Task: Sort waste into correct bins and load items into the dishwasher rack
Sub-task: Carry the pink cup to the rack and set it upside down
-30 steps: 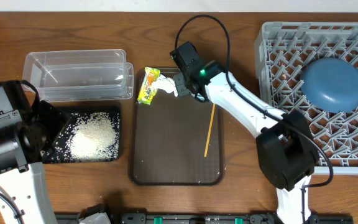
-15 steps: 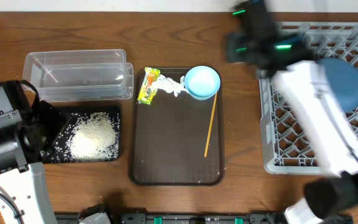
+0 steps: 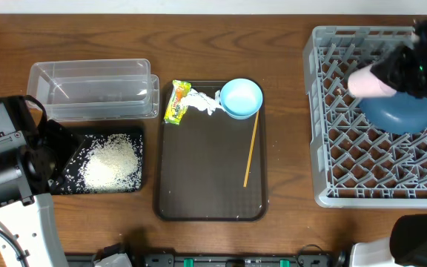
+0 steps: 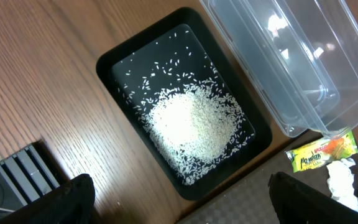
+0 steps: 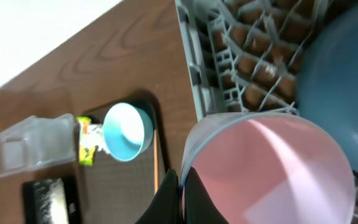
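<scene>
Pink cup [image 3: 371, 84] is now hanging over the dishwasher rack [image 3: 325, 148] at the table's far-right corner, just beside the upturned dark blue bowl [image 3: 402, 111]. A second ago the right arm was reaching down at the far edge of the brown tray [image 3: 206, 185], mid-table. Right gripper [image 3: 390, 74] is clamping the cup's rim. Its leaving is exposing the light blue dish [image 3: 241, 98], touching the tissue [image 3: 202, 101], with the wrapper [image 3: 176, 104] just beside. Chopstick [image 3: 250, 154] is lying untouched on the tray. Left gripper [image 4: 179, 199] is hovering, fingers apart, over the black tray [image 4: 120, 62] of rice [image 3: 112, 163] near the left edge. Judging from this, the cup is about to be seated; dish, chopstick and two waste pieces are waiting.
</scene>
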You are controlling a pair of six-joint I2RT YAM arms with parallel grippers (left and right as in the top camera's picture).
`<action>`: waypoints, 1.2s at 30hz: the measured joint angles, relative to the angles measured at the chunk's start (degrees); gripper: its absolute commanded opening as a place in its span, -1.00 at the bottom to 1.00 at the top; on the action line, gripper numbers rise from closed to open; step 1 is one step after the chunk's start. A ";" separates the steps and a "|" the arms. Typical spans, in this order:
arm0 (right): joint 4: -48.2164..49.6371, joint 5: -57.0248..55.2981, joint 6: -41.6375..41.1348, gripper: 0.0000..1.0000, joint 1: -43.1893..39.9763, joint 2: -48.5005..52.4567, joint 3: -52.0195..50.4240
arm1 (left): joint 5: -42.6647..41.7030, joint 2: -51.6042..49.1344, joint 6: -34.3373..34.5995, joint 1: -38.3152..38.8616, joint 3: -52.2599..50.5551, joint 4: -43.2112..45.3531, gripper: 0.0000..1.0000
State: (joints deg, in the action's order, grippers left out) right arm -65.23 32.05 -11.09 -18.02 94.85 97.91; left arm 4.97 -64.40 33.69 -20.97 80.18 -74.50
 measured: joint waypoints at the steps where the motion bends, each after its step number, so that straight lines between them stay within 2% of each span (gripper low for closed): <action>1: 1.44 1.86 0.61 -0.98 -1.07 0.00 -2.32 | 0.00 0.00 0.00 0.00 0.00 0.00 0.84; 8: 25.07 23.10 0.33 -0.98 -6.93 0.11 -22.45 | -0.02 0.00 0.00 0.00 0.00 0.00 0.84; 11: 29.64 28.61 -2.27 -0.98 -8.26 0.11 -28.79 | -0.02 0.00 0.00 0.00 0.00 0.00 0.84; 15: 30.58 34.07 -3.54 -0.98 -9.62 0.13 -35.26 | -0.02 0.00 0.00 0.00 0.00 -0.02 0.84; 21: 26.80 38.21 -3.32 -0.98 -11.96 0.11 -37.94 | -0.02 0.00 0.00 0.00 0.00 0.00 0.84; 27: 19.67 37.40 -2.54 -0.98 -14.36 0.11 -38.62 | -0.02 0.00 0.00 0.00 0.00 0.00 0.84; 36: 15.37 34.82 -0.96 -0.98 -19.87 -0.22 -38.62 | -0.02 0.00 0.00 0.00 0.00 0.00 0.84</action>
State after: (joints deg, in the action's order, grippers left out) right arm -49.87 66.87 -12.05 -37.89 94.63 59.29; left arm 4.95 -64.40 33.69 -20.97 80.18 -74.50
